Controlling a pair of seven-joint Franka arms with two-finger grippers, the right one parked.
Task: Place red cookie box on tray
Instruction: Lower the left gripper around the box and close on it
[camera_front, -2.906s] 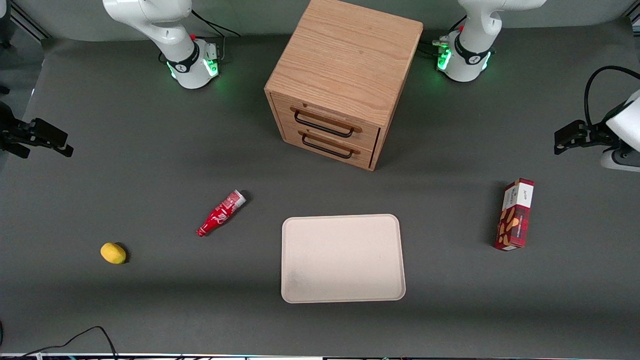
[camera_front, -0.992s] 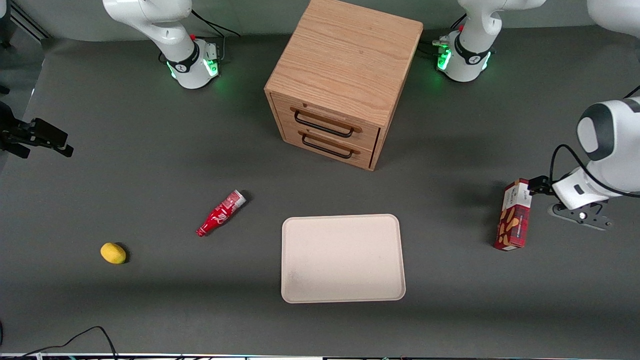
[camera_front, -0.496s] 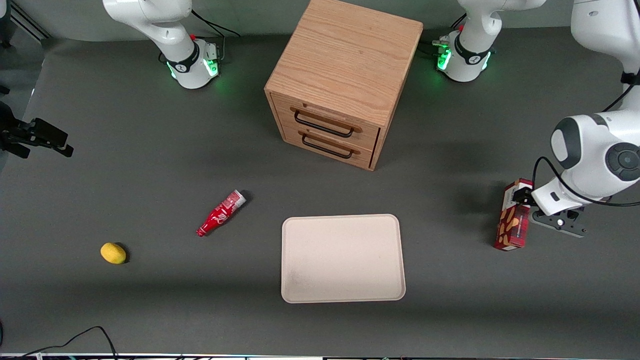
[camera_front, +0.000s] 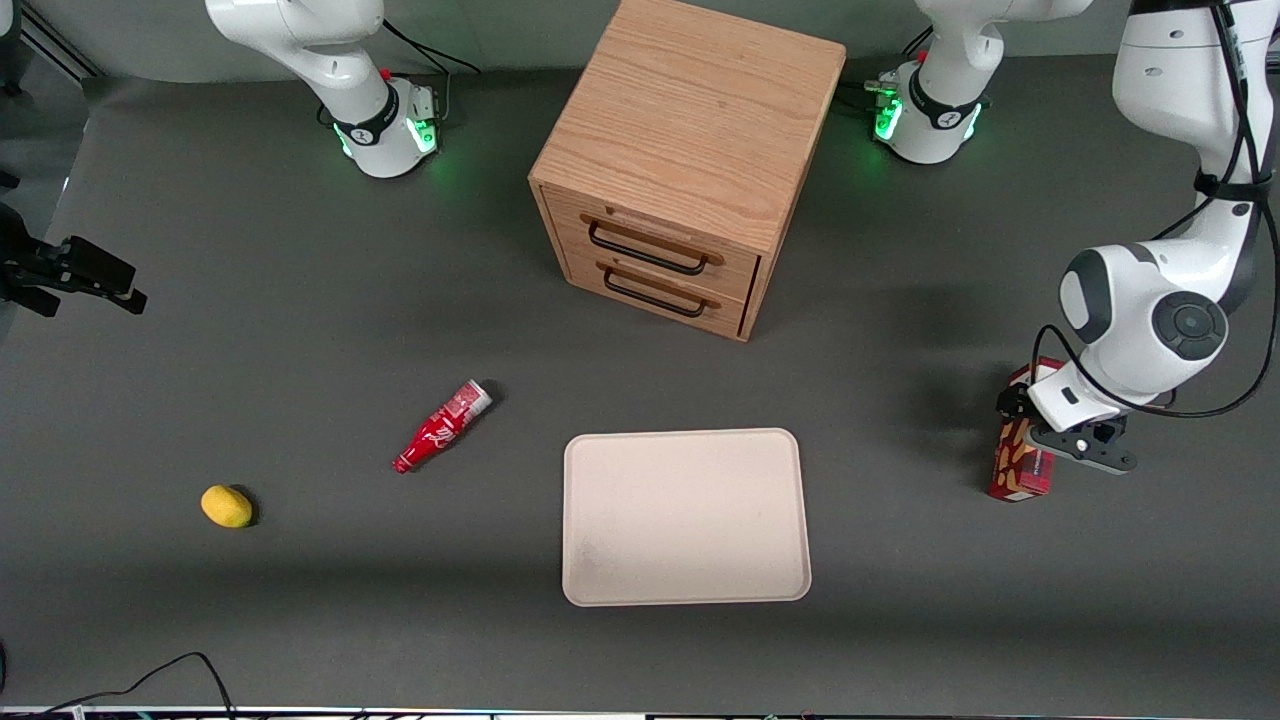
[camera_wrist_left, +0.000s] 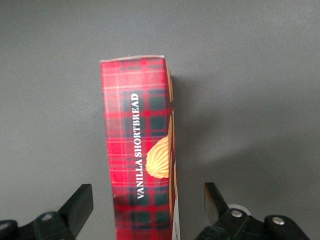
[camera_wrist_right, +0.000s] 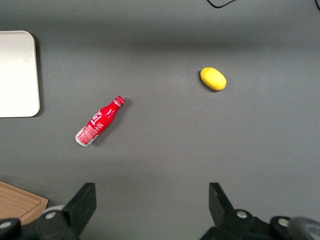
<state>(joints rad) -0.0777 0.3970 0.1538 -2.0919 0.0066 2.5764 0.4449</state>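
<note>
The red cookie box (camera_front: 1020, 472) lies on the table toward the working arm's end, well apart from the beige tray (camera_front: 685, 516) in the middle. In the left wrist view the box (camera_wrist_left: 142, 150) shows its red tartan side with "VANILLA SHORTBREAD" lettering and a cookie picture. My left gripper (camera_front: 1035, 425) hangs directly over the box's end farther from the front camera and hides that part. It is open (camera_wrist_left: 147, 205), with one black finger (camera_wrist_left: 80, 202) on each side of the box and a gap between each finger and the carton.
A wooden two-drawer cabinet (camera_front: 690, 160) stands farther from the front camera than the tray. A small red bottle (camera_front: 442, 426) and a yellow lemon-like object (camera_front: 226, 506) lie toward the parked arm's end.
The left arm has swung in from the table's edge and lowered over the cookie box. Its open gripper now straddles the box. The box, the tray and the other objects have not moved.
</note>
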